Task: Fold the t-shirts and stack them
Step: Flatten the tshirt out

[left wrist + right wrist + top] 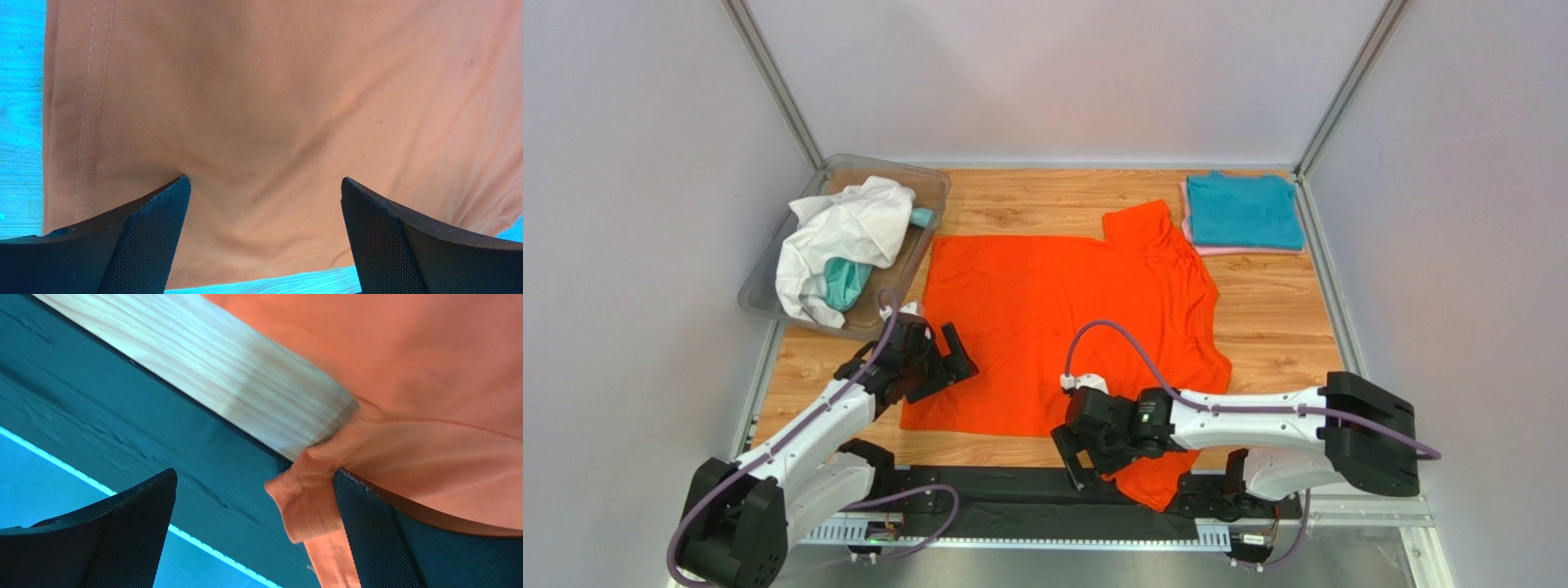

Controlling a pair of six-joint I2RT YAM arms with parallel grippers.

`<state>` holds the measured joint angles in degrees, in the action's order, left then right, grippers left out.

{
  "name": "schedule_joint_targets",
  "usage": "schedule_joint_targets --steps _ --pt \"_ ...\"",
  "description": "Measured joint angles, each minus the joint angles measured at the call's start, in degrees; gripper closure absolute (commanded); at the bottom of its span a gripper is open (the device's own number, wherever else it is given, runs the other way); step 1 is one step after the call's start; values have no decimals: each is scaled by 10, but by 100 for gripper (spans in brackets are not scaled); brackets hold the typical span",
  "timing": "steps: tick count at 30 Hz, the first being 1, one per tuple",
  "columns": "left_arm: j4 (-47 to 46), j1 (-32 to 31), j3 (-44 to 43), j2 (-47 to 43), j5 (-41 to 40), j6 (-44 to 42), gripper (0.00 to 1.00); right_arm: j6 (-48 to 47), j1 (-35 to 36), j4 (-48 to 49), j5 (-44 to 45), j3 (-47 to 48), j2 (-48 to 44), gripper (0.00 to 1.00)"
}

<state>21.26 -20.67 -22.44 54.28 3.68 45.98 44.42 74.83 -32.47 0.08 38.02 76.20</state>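
Note:
The bright orange t-shirt (pixel 1063 312) lies spread flat in the middle of the wooden table, with one sleeve hanging over the near edge (pixel 1155 480). My left gripper (pixel 944 363) is open at the shirt's left edge; in the left wrist view its fingers straddle the orange cloth (pixel 276 104) near the stitched hem, holding nothing. My right gripper (pixel 1081 461) is open at the near edge. In the right wrist view (pixel 255 499) a folded hem of the orange shirt (pixel 307 499) lies against the right finger (pixel 374 539), ungripped. A folded teal t-shirt (pixel 1243 208) lies on a pink one (pixel 1247 251) at the back right.
A clear plastic bin (pixel 762 288) at the back left holds a crumpled white shirt (pixel 840 233) and a teal one (pixel 844 284). White walls with metal posts close in the table. The dark base rail (pixel 1014 502) runs along the near edge.

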Motion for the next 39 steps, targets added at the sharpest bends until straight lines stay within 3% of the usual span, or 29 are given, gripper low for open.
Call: schedule_joint_targets --steps 15,20,24,31,39 --pt "88 0 -10 -36 -56 -1 0 9 -18 -147 -4 19 -98 0" --pt "128 1 -65 -49 -56 -8 0 -10 -126 -193 26 64 -150 0" --pt "118 1 -129 -18 -58 -22 0 -46 -275 -196 37 89 -162 0" --pt "60 5 -223 168 -48 -44 0 -128 -505 -142 23 143 -9 0" --pt "17 31 -339 360 -37 -66 0 -191 -594 -117 34 279 196 0"
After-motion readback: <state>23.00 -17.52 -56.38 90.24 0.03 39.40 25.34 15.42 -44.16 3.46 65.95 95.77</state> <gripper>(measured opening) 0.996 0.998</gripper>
